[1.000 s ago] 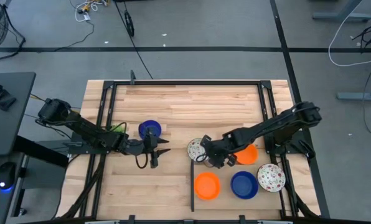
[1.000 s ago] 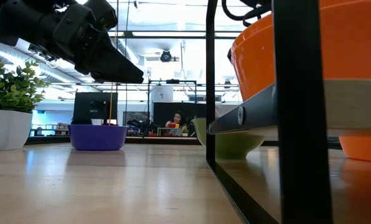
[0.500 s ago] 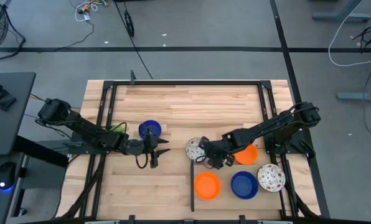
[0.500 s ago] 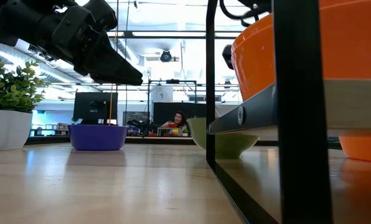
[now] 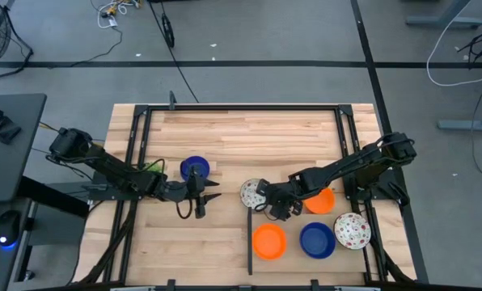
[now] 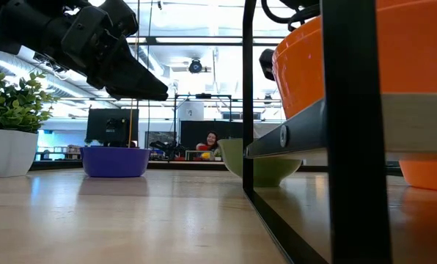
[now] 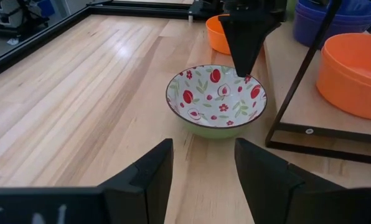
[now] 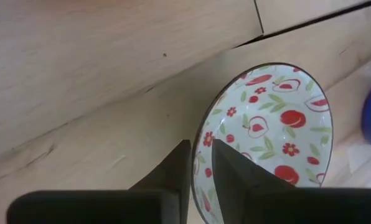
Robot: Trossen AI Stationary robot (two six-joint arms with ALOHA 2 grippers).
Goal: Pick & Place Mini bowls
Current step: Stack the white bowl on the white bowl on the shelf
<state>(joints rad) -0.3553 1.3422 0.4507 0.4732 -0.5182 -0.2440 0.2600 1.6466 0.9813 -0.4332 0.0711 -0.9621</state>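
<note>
Overhead layout, read left to right across the pale wooden slatted counter [image 5: 241, 133]. The left gripper [image 5: 209, 196] hovers near 9 o'clock of the counter's middle with its fingers spread and nothing between them, apparently waiting; just behind it, toward 11 o'clock, a solid blue round mini bowl [image 5: 195, 169] sits alone on the open boards, plausibly a bowl already delivered. Near centre, the right gripper [image 5: 264, 196] has its fingers closing on the rim of a white round mini bowl with red flower pattern [image 5: 252, 193], one finger inside and one outside, a pinch that suits a thin wall. This bowl lies at the far end of a thin black divider frame [image 5: 250, 242], so it seems to be crossing to the open side. Right of the divider, toward 4 to 5 o'clock, the remaining stock is grouped: an orange round mini bowl [image 5: 269, 241], a second blue mini bowl [image 5: 317, 240], a partly hidden orange bowl [image 5: 323, 200] under the right arm, and a second speckled white bowl [image 5: 352, 230].
</note>
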